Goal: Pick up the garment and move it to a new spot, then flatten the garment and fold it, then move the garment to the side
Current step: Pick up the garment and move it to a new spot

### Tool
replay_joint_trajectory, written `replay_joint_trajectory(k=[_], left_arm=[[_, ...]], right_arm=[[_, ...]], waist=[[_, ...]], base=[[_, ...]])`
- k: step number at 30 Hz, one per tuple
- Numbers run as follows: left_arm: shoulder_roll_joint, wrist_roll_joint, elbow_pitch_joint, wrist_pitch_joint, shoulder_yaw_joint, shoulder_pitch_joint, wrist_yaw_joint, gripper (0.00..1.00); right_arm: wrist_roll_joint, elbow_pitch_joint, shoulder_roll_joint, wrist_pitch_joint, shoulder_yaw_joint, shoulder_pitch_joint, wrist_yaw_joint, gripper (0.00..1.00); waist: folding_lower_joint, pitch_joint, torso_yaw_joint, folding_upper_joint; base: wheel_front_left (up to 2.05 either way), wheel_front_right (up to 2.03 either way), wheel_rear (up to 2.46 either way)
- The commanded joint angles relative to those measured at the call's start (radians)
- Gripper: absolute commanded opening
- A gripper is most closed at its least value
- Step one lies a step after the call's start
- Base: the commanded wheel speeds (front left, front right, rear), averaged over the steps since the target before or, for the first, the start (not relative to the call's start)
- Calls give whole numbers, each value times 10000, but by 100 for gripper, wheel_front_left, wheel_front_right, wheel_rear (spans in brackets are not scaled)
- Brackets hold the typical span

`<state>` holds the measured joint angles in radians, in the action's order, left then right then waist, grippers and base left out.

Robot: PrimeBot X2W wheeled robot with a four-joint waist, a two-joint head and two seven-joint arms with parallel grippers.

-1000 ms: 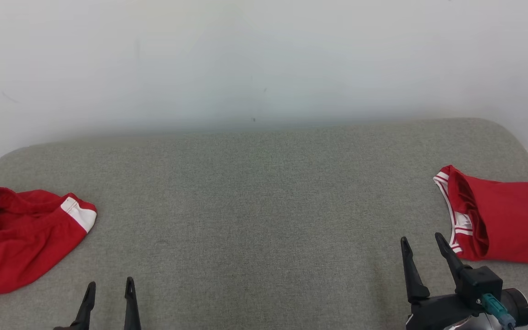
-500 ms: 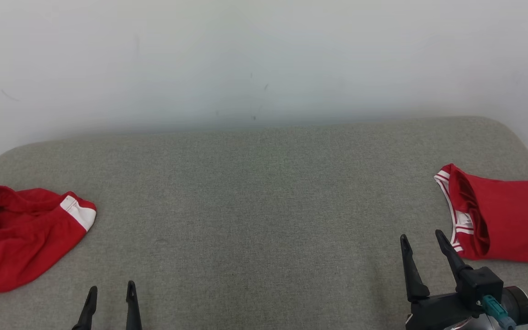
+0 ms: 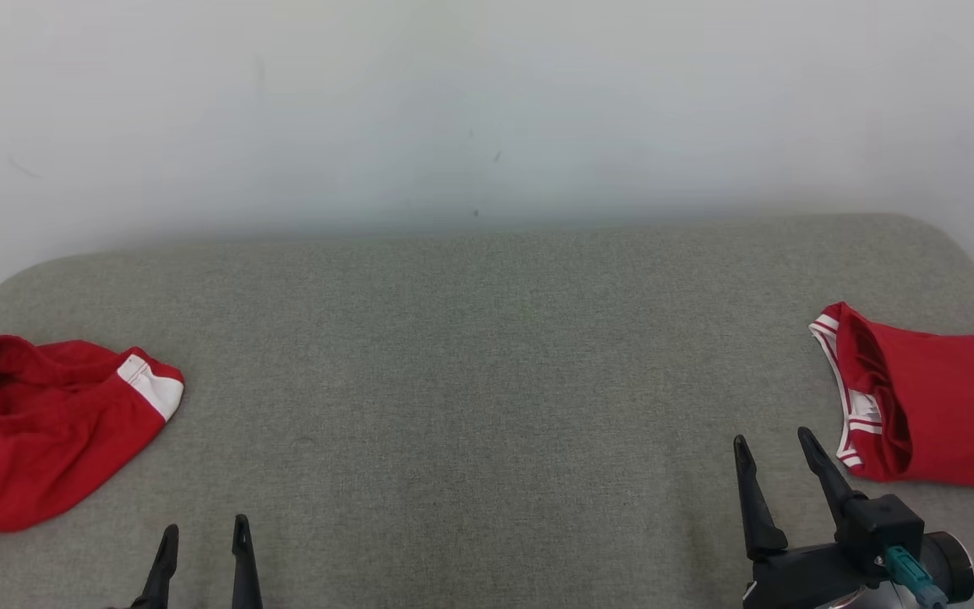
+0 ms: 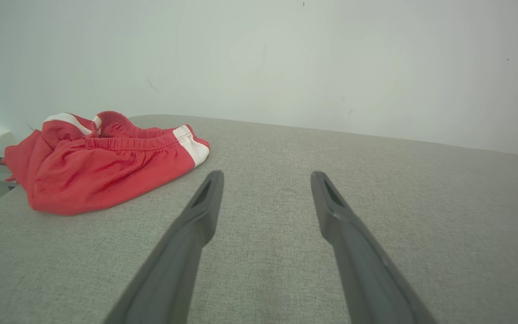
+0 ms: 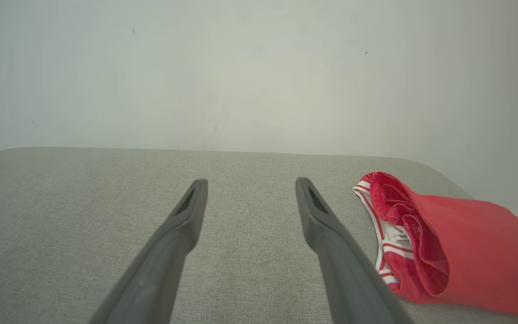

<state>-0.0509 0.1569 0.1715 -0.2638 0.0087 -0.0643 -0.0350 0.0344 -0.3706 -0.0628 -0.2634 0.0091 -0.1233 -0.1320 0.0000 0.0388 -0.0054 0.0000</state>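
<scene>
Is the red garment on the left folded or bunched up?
Bunched up: the left red garment lies in a crumpled heap, wrinkled, with uneven edges.

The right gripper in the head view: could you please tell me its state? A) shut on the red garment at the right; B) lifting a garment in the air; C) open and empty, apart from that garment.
C: the right gripper has spread fingers with nothing between them, stopping short of the red garment that lies on the grey surface.
</scene>
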Motion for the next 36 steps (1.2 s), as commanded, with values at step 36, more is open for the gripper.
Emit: replay_joint_trajectory(k=[36], left_arm=[[-130, -412, -189, 2, 996, -336, 60, 100]], right_arm=[[664, -265, 124, -9, 850, 236, 24, 100]], waist=[[0, 424, 4225, 0]], base=[[0, 0, 0]])
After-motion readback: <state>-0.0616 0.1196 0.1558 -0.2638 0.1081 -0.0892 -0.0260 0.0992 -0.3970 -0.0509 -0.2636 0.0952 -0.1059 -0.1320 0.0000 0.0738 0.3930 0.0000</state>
